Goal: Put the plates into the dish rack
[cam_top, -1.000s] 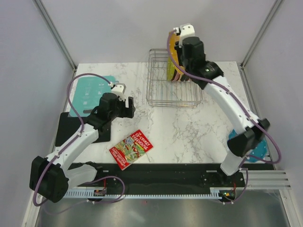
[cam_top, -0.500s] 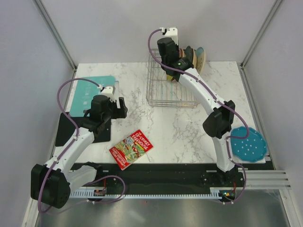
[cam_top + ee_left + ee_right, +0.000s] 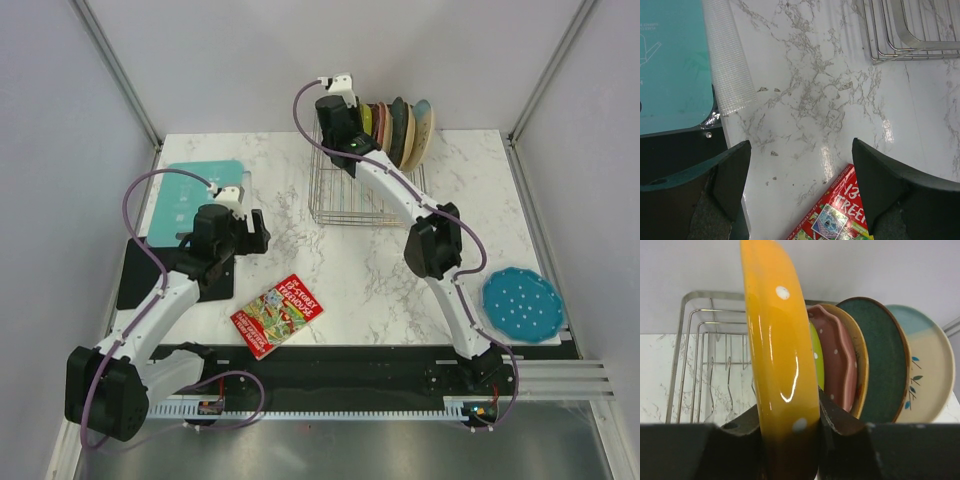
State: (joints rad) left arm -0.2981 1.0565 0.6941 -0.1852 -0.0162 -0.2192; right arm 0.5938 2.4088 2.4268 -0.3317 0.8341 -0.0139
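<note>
Marble worktop carries the lot. Dish rack sits far centre, w/ a row of plates on edge at its far right: lime green plate, pink plate, then a dark green plate & a cream plate. Black mat lies near left, teal board just beyond it. Blue plate lies flat near right, well apart from the rack. Red booklet is near centre-left. Right claw is over the rack's far side, clamped on the orange plate, upright & edge-on, just left of the lime one. Left claw hangs over worktop btwn mat & rack, fingers wide apart.
</note>
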